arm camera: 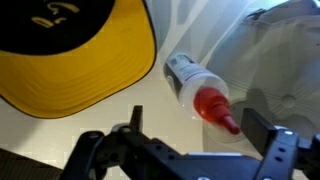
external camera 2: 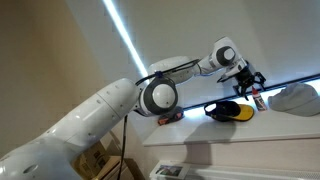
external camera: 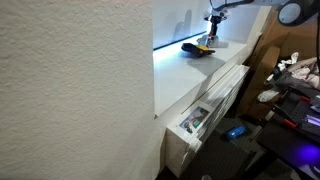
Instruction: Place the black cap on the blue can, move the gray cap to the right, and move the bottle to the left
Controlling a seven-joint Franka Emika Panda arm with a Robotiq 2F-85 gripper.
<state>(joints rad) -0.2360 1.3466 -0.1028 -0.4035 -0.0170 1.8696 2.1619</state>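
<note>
The black cap [arm camera: 70, 55] lies on the white shelf top with its yellow brim underside showing, at the upper left of the wrist view. It also shows in both exterior views [external camera 2: 228, 110] [external camera: 196, 48]. The bottle [arm camera: 198, 90], clear with a red nozzle cap, stands just right of the black cap [external camera 2: 258, 98]. The gray cap [arm camera: 285, 50] lies right of the bottle [external camera 2: 297, 97]. My gripper [arm camera: 200, 128] is open above the bottle, with the red nozzle between its two fingers. It is not closed on anything. The blue can is on the floor below the shelf.
The white shelf top [arm camera: 120, 125] ends at a front edge [external camera 2: 200, 130]. A textured wall [external camera: 70, 90] fills much of an exterior view. A desk with clutter [external camera: 290, 90] stands beyond the shelf. The arm [external camera 2: 160, 95] reaches in from the near side.
</note>
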